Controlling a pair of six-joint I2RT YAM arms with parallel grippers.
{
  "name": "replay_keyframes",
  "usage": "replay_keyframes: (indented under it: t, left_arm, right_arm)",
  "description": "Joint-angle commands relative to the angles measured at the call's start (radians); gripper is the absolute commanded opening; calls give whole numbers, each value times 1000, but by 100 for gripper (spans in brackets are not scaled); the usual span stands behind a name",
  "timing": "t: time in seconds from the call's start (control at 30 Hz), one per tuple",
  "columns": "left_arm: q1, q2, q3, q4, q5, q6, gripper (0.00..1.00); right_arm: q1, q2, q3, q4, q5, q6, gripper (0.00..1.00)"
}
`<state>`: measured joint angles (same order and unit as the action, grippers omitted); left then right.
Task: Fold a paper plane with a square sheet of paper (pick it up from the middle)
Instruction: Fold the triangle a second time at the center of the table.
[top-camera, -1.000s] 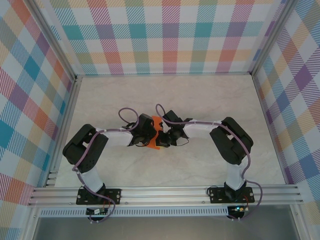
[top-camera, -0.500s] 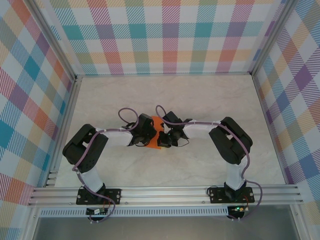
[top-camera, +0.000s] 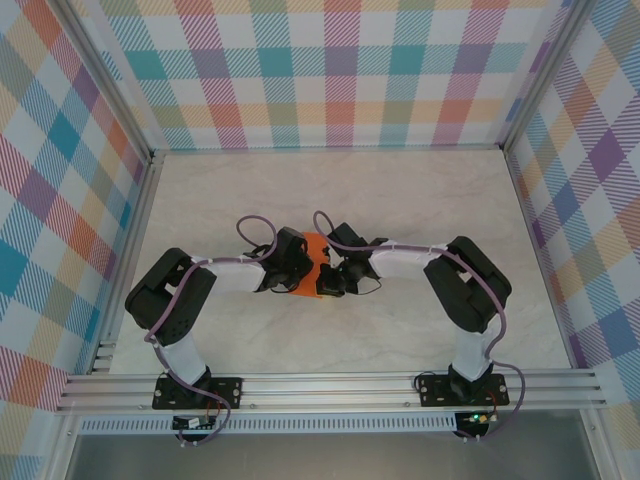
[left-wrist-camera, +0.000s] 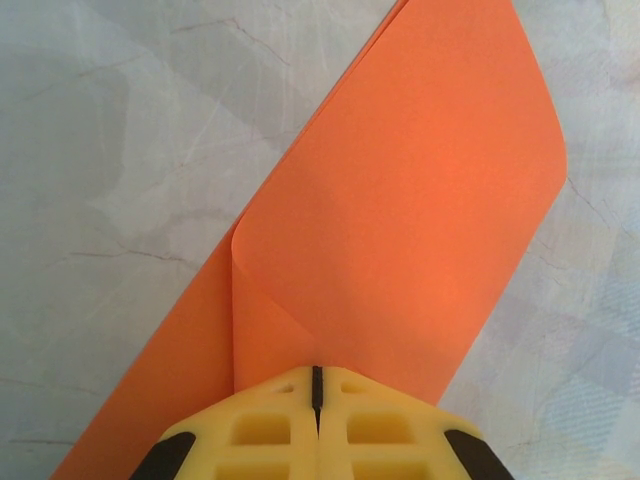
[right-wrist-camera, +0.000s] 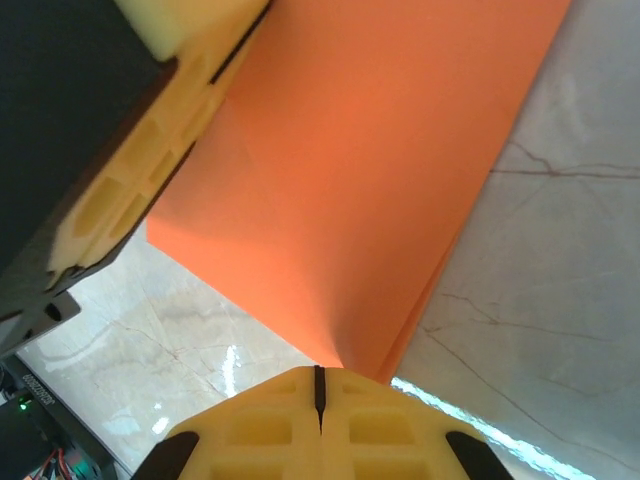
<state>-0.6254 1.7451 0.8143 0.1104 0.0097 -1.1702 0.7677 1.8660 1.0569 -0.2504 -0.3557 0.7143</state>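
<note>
**Orange paper under both hands beyond the rail**

Aluminium rail (top-camera: 330, 385) runs along the near edge of the desk (top-camera: 420, 200), and both arm bases are bolted to it, one toward each end. From there the two arms rise, bend inward and meet well beyond the middle of the rail.

At that meeting point sits the square sheet of paper (top-camera: 314, 247), bright orange and already folded into a narrower, layered strip. It is squarely past the rail's midpoint, between the two wrists. The left hand (left-wrist-camera: 316, 385) is closed over the folded sheet, in from its edges, its yellow fingers pressed together with only a thin seam between them. A diagonal crease and a second layer show just beyond its tips. The right hand (right-wrist-camera: 319, 385) is likewise closed tight on the paper at a folded corner. In the right wrist view the left hand's yellow fingers (right-wrist-camera: 130, 190) meet the sheet from the opposite side. Whether the paper touches the desk cannot be told.

Purple cables (top-camera: 250, 225) loop above each wrist. Farther from the rail lies pale marbled desk surface, and beyond that stands the plaid back wall (top-camera: 330, 70).
</note>
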Motion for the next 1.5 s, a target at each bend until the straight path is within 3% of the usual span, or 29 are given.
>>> replay_keyframes:
  t: [0.0,0.27,0.37,0.53,1.0,1.47]
  left_arm:
    - [13,25,-40,-112,6,12,6]
    - [20,-6,-38,-111,14,53,7]
    - [21,-20,-34,-102,32,78,8]
    - [21,-5,-44,-78,57,72,8]
    - [22,4,-42,-57,75,81,9]
    - [108,1,-98,101,56,309,18]
  right_arm:
    - [4,42,15,-41,-13,-21,4]
    - [-8,32,-57,-66,-7,-18,3]
    - [-16,-29,-63,-39,-59,-21,3]
    - [-16,-116,-5,-18,-27,-33,4]
    - [-16,75,23,-46,17,-31,3]
    - [-18,78,-59,-107,22,-53,3]
